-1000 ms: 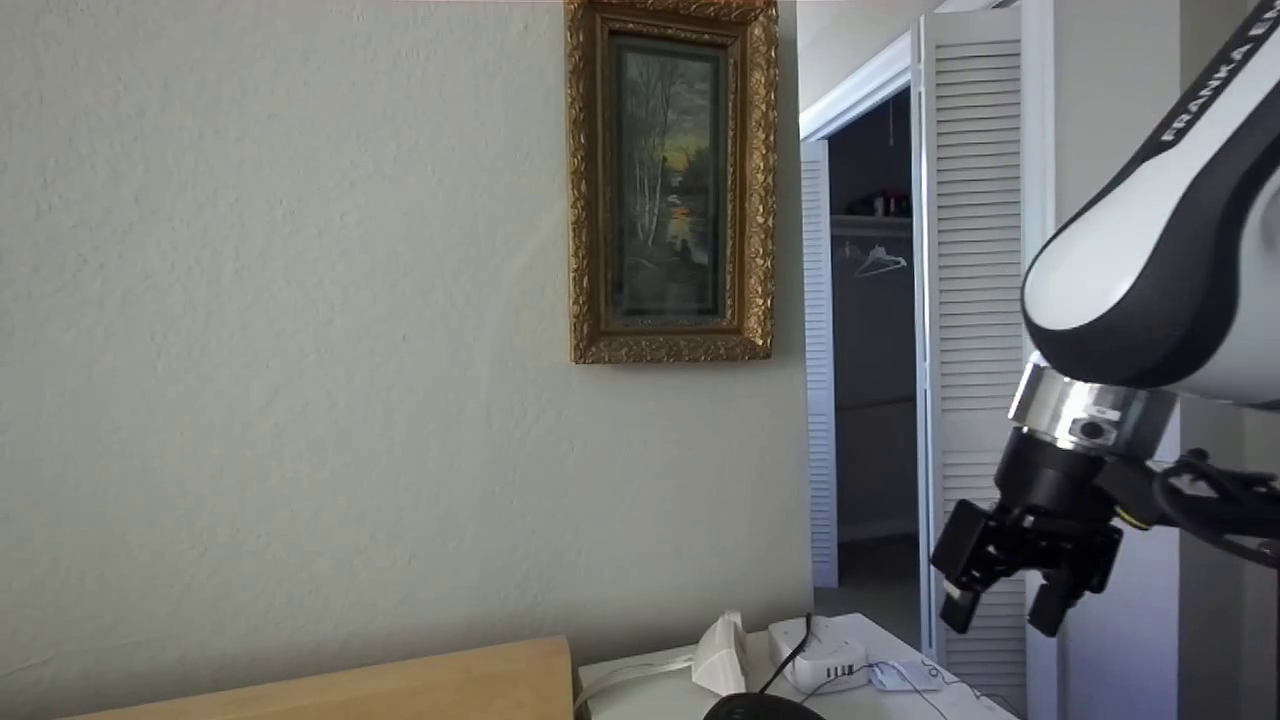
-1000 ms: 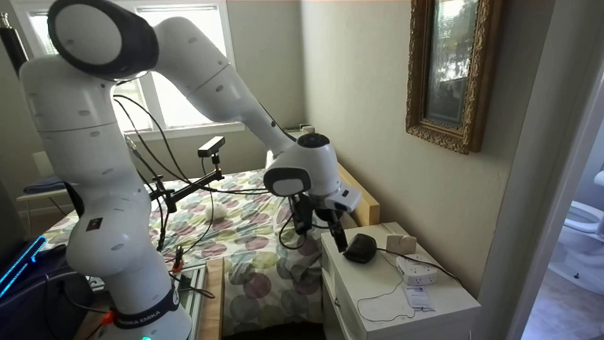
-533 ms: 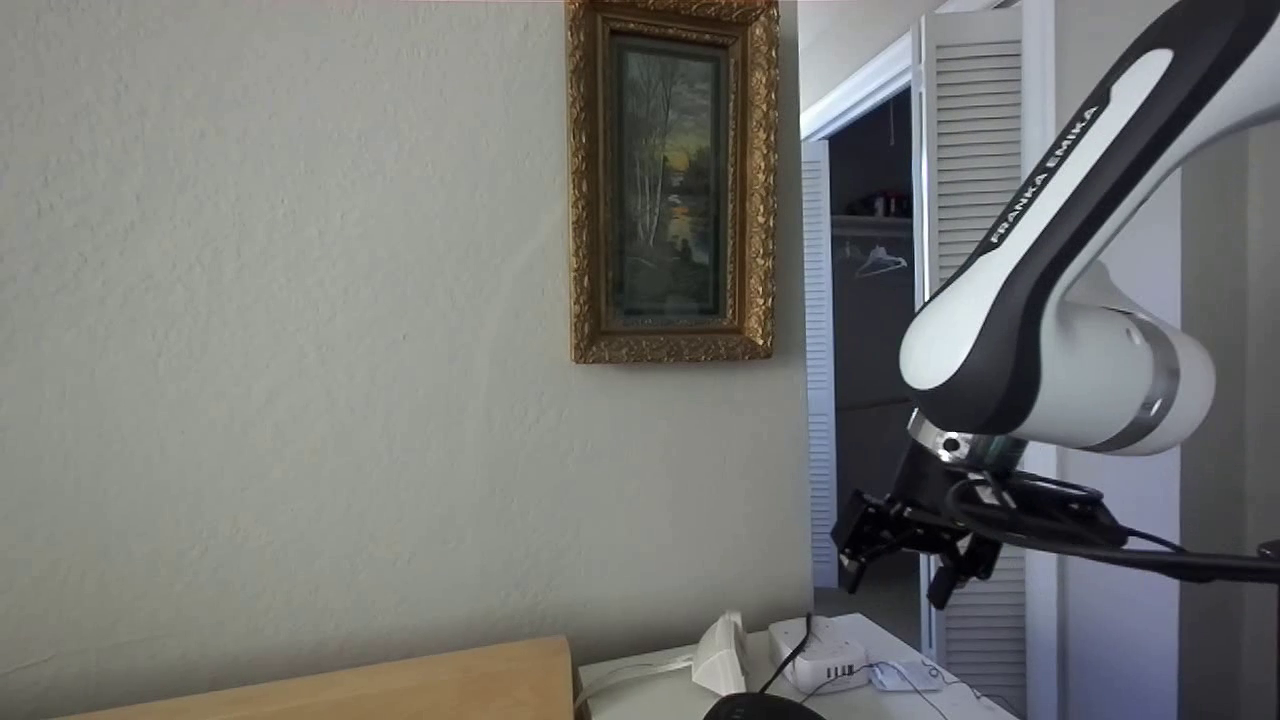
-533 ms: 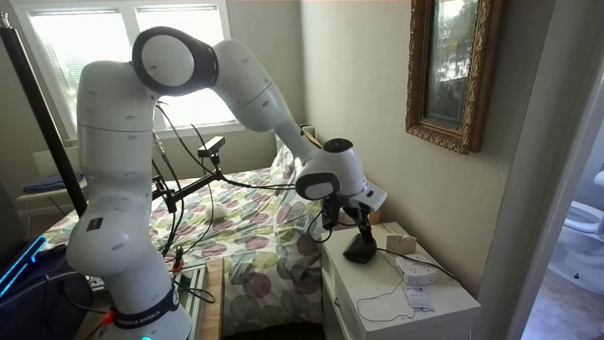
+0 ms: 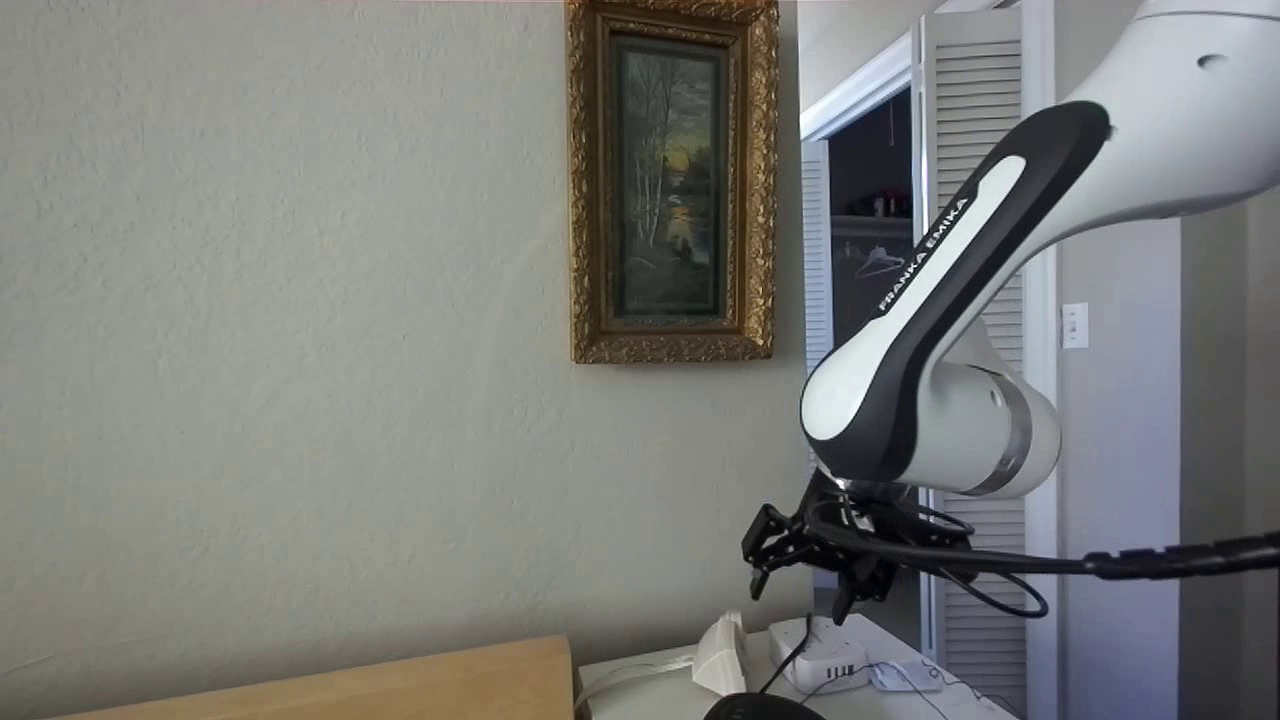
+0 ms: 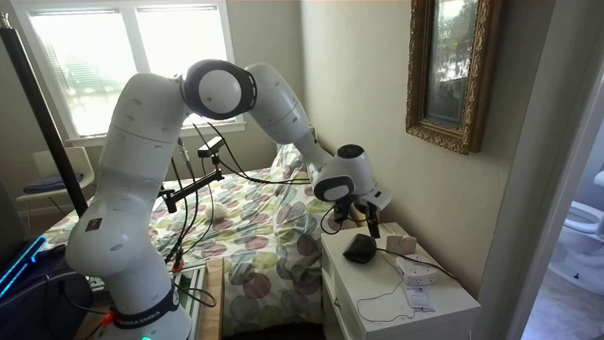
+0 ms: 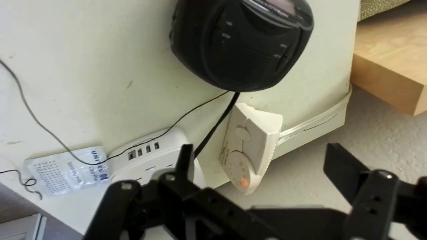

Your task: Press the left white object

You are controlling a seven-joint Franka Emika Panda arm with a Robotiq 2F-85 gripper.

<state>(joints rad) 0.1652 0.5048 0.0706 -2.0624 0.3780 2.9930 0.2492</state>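
A white wedge-shaped controller with a round dial and an orange light [image 7: 248, 133] stands on the white nightstand [image 7: 80, 110]. It is the left one of two white devices in both exterior views [image 5: 718, 655] [image 6: 401, 244]. The white power strip [image 5: 820, 655] is to its right there; it also shows in the wrist view [image 7: 153, 155], partly hidden by a finger. My gripper [image 7: 259, 148] is open and empty. In an exterior view the fingertips [image 5: 800, 600] are above the two devices, apart from them. In the wrist view the controller appears between the fingers, farther away.
A black clock-like device [image 7: 243, 43] stands beside the controller, its black cord running past the power strip. A small white packet [image 7: 68, 170] and thin wires lie on the nightstand. The wall [image 5: 400, 350] and wooden headboard [image 5: 450, 685] are close by.
The arm has swung over the nightstand toward the wall, leftward in an exterior view and rightward in an exterior view. The gripper has stayed open. The devices on the nightstand have not moved.
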